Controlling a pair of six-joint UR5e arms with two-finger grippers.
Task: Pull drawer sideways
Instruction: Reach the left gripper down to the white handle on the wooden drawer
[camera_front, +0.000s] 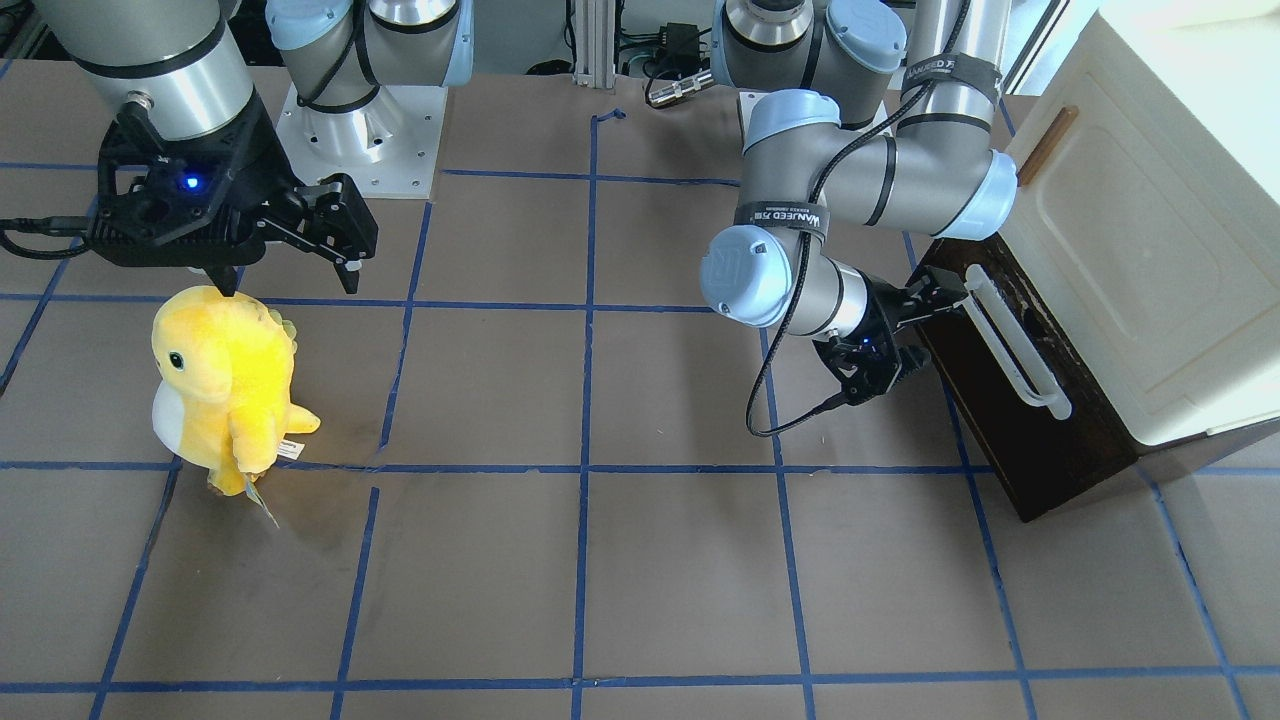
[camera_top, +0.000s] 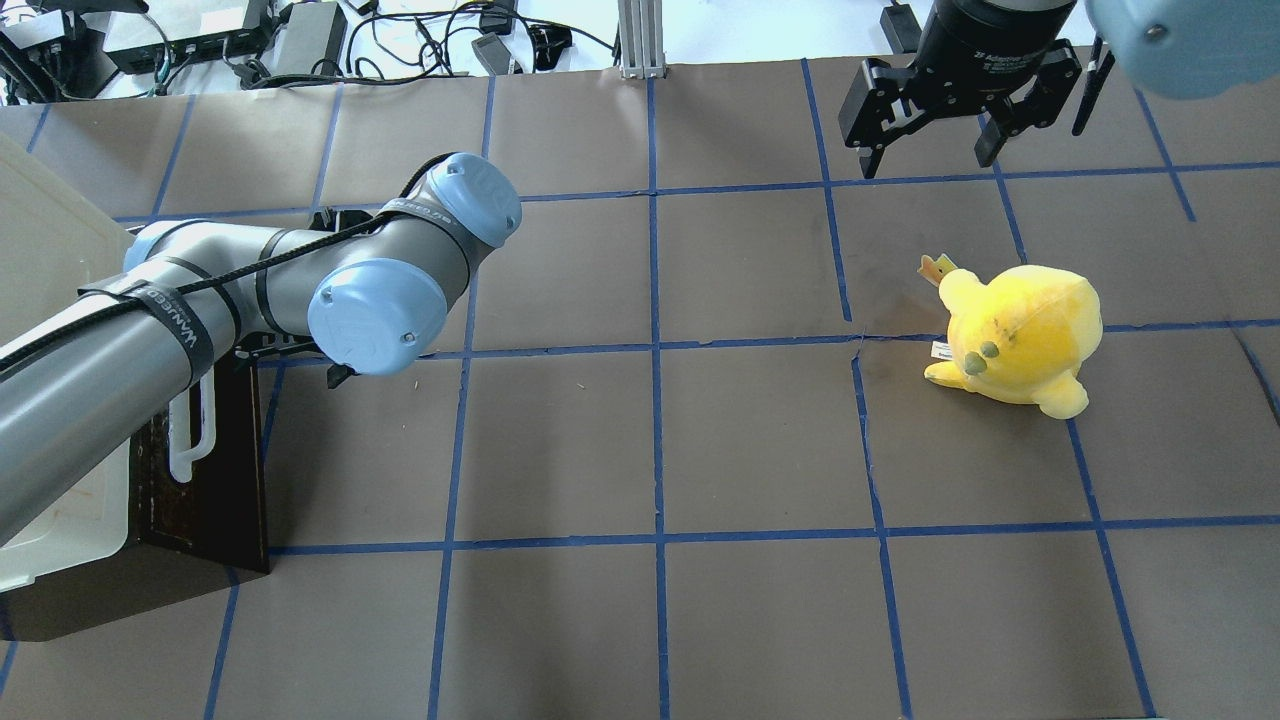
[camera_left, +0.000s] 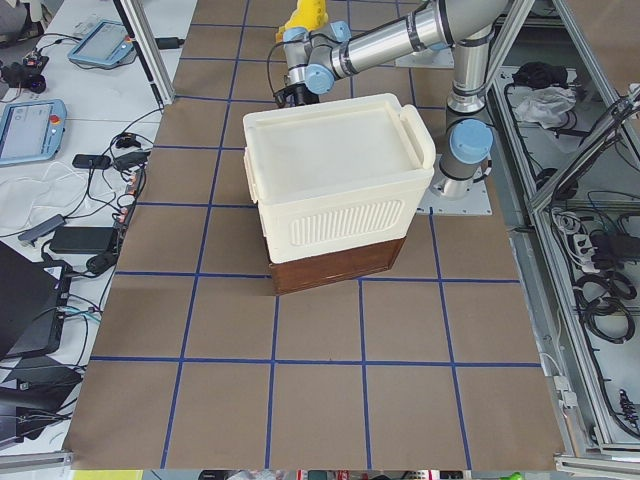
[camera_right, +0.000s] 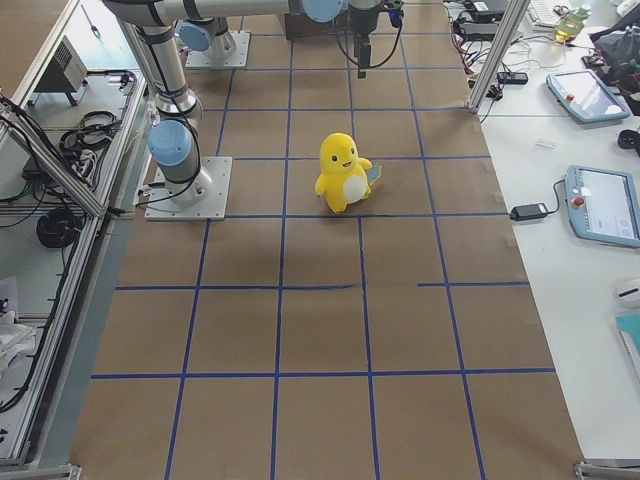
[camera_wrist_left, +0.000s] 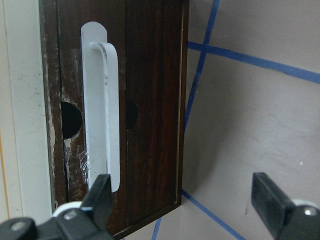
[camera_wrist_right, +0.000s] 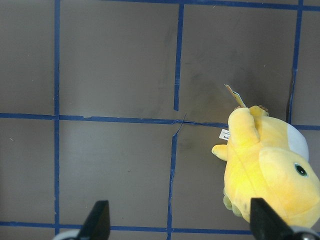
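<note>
The drawer (camera_front: 1020, 440) has a dark brown worn front and a long white bar handle (camera_front: 1015, 345). It sits under a cream-white cabinet (camera_front: 1150, 250) at the table's end on my left. My left gripper (camera_front: 925, 330) is open, close in front of the drawer front. In the left wrist view one of its fingers (camera_wrist_left: 100, 197) overlaps the near end of the handle (camera_wrist_left: 102, 115), and the other finger (camera_wrist_left: 270, 197) hangs over the bare table. My right gripper (camera_front: 290, 285) is open and empty, high above the table. The drawer's inside is hidden.
A yellow plush toy (camera_front: 225, 380) stands on the brown, blue-taped table just below my right gripper, and it shows in the right wrist view (camera_wrist_right: 270, 170). The cabinet's small brown slot handle (camera_front: 1048, 145) is on its upper panel. Cables and boxes lie past the table's far edge (camera_top: 300, 40).
</note>
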